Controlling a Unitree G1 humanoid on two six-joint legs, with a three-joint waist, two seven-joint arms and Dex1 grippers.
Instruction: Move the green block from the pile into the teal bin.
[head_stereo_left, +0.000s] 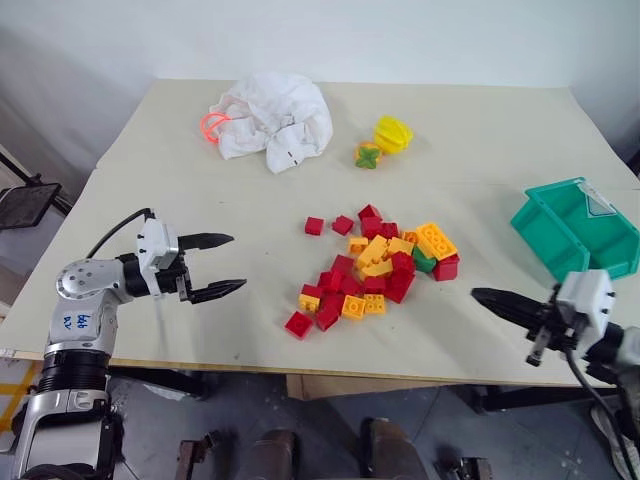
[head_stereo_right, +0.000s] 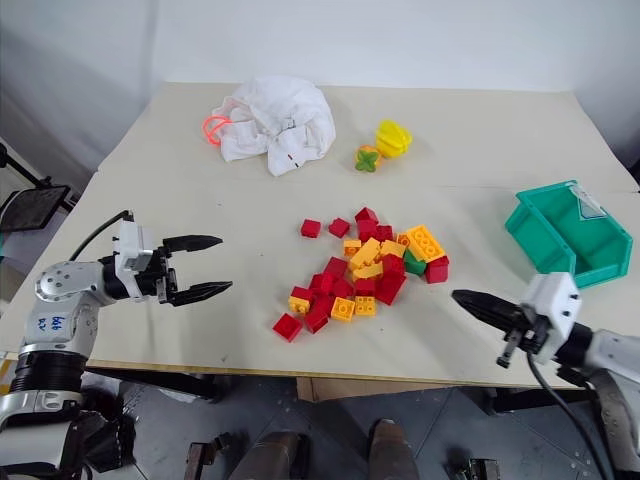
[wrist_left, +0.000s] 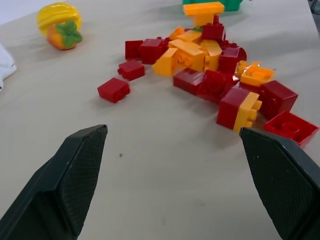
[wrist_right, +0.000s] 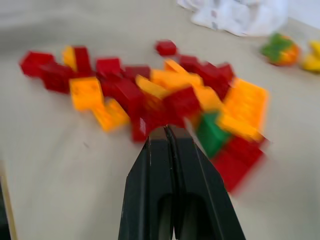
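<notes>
My worry here: the green block (head_stereo_left: 424, 263) sits wedged on the bin (head_stereo_left: 577, 226) side of the pile (head_stereo_left: 375, 272) under orange bricks, and my right gripper (head_stereo_left: 487, 296) is pinched empty while the left gripper (head_stereo_left: 222, 265) gapes wide, so poking in closed just scatters bricks.

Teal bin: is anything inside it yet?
The teal bin holds no bricks on the floor that shows; its near wall hides part of the inside. The green block still sits in the pile.
</notes>
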